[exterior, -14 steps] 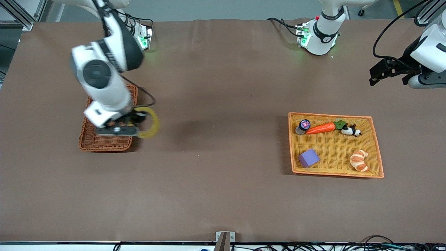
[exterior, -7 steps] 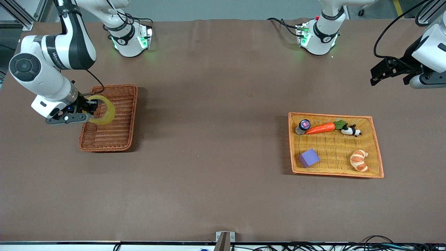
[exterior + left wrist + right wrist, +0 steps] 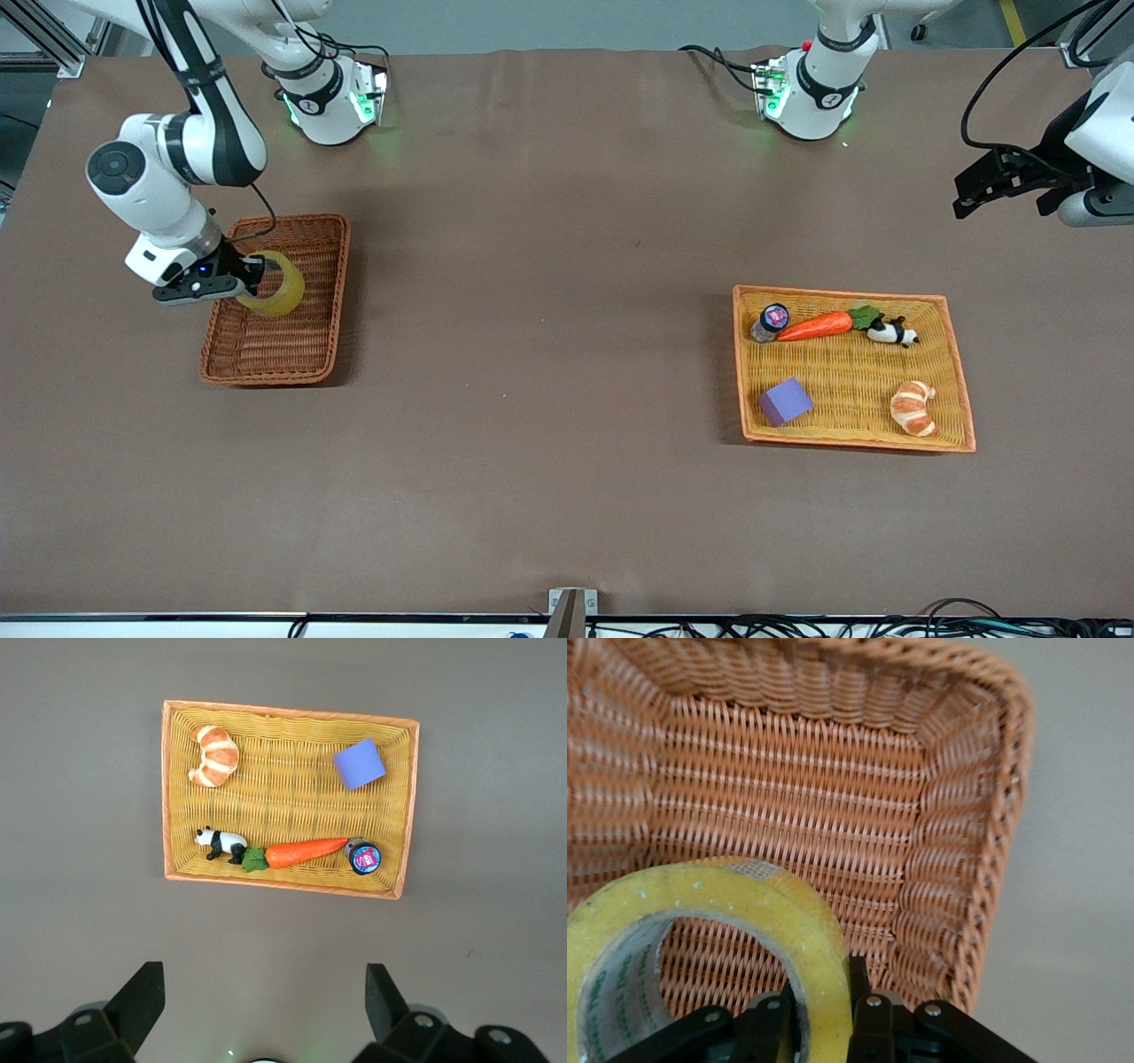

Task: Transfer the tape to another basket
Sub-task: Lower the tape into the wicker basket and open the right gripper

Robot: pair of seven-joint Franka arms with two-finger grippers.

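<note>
My right gripper [image 3: 246, 276] is shut on the tape [image 3: 273, 283], a translucent yellow ring with a grey core, and holds it over the reddish-brown wicker basket [image 3: 312, 353] at the right arm's end of the table. In the right wrist view the tape [image 3: 735, 912] is held roughly flat, with one side between my fingers [image 3: 866, 1014], above the basket's woven floor [image 3: 797, 806]. My left gripper [image 3: 974, 188] is open and empty, high over the bare table at the left arm's end, where that arm waits. Its fingers [image 3: 142, 1001] show spread wide in the left wrist view.
A shallow yellow wicker tray [image 3: 961, 416] with an orange rim holds a croissant toy [image 3: 914, 408], a purple cube [image 3: 784, 400], a carrot [image 3: 815, 326], a panda figure [image 3: 890, 331] and a small jar [image 3: 769, 322]. The left wrist view looks down on that tray [image 3: 283, 793].
My right arm has carried the tape from beside the brown basket to over it, then shifted slightly toward the basket's middle. The left gripper has drifted a little outward.
</note>
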